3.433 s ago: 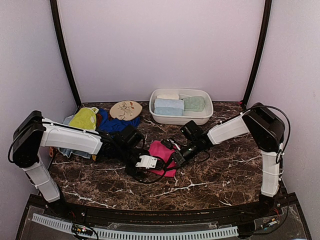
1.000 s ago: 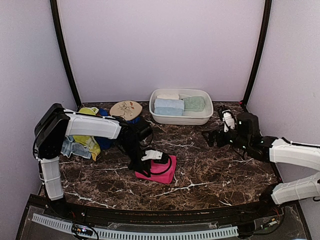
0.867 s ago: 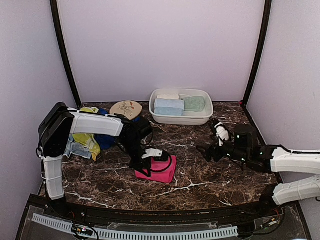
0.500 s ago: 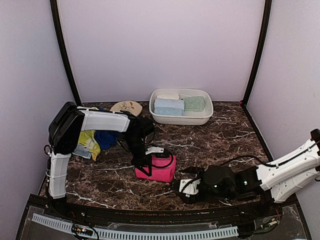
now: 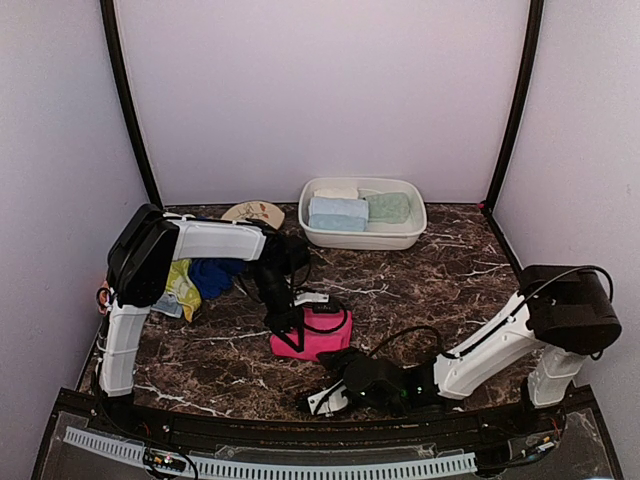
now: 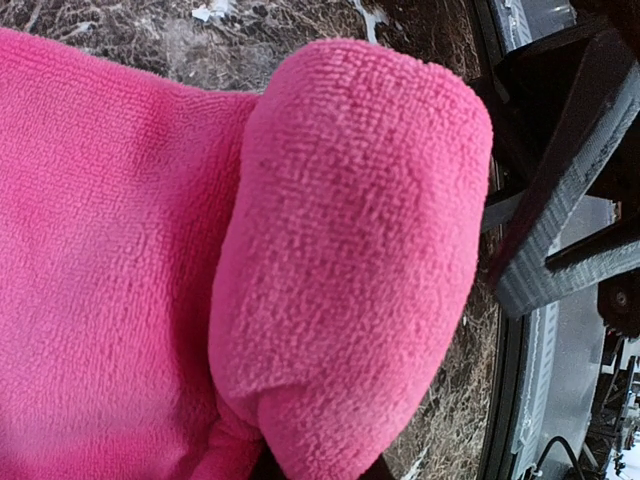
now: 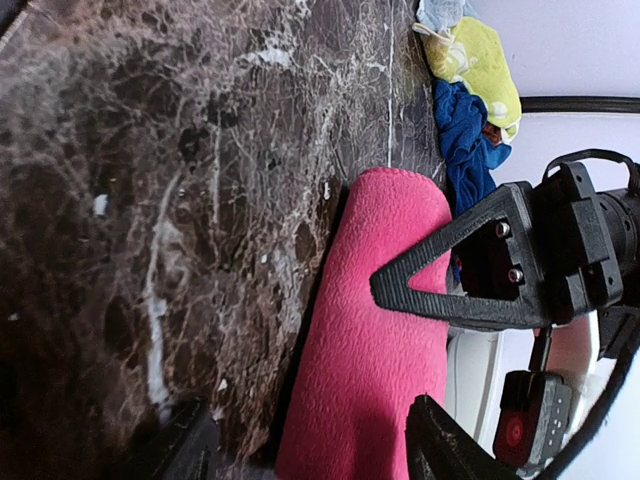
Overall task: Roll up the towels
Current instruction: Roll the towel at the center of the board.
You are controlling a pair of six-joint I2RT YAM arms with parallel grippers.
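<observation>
A hot pink towel (image 5: 312, 338) lies rolled on the dark marble table (image 5: 450, 290), left of centre. My left gripper (image 5: 300, 316) comes down on it from behind and is shut on the roll. In the left wrist view the pink roll (image 6: 350, 260) fills the frame and hides most of the fingers. My right gripper (image 5: 333, 394) lies low near the front edge. It is open, its fingers (image 7: 440, 445) on either side of the pink roll's (image 7: 370, 350) near end. Loose yellow-green (image 5: 180, 282) and royal blue (image 5: 215, 274) towels are heaped at the left.
A white basin (image 5: 362, 240) at the back centre holds a pale blue roll (image 5: 337, 213), a mint roll (image 5: 388, 207) and a cream one (image 5: 336, 192). A beige floral disc (image 5: 252, 211) lies left of it. The left arm's black cable loops over the pink towel.
My right arm swung from the table's right side down to the front, in front of the pink towel, and its jaws narrowed. My left arm drew in, still holding the pink roll.
</observation>
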